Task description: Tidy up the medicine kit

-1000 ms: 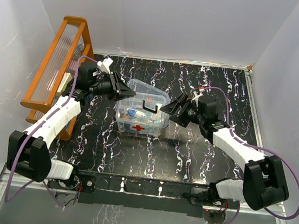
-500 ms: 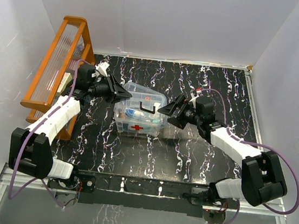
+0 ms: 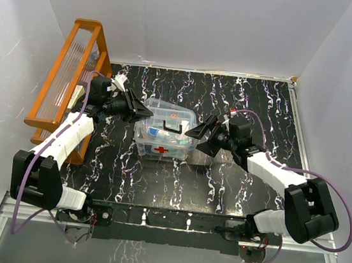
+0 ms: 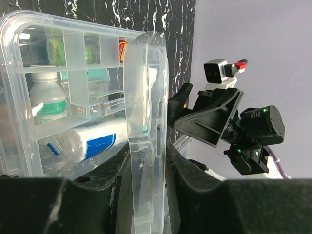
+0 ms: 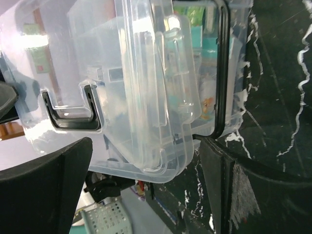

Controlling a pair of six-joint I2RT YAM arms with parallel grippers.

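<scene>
The medicine kit (image 3: 163,144), a clear box with a red cross (image 3: 161,149), stands mid-table. Its clear lid (image 3: 165,113) with a dark handle (image 3: 175,129) lies on top. My left gripper (image 3: 149,111) is at the kit's left end, shut on the lid's upright clear edge (image 4: 146,97), which runs down between its jaws (image 4: 148,195). My right gripper (image 3: 195,134) is at the kit's right end, wide open. Its fingers straddle the lid's latch flap (image 5: 161,87) without touching it. The divided tray (image 4: 78,87) shows inside, above a bottle (image 4: 46,100) and a tube (image 4: 97,139).
An orange slatted rack (image 3: 67,79) stands along the table's left edge, close behind my left arm. White walls close in the table at the back and both sides. My right arm's wrist (image 4: 219,117) faces the left camera across the kit.
My right gripper has moved slightly down at the kit's right end and opened wider. My left gripper has drawn back slightly to the left with the lid's edge, and the lid lies flatter.
</scene>
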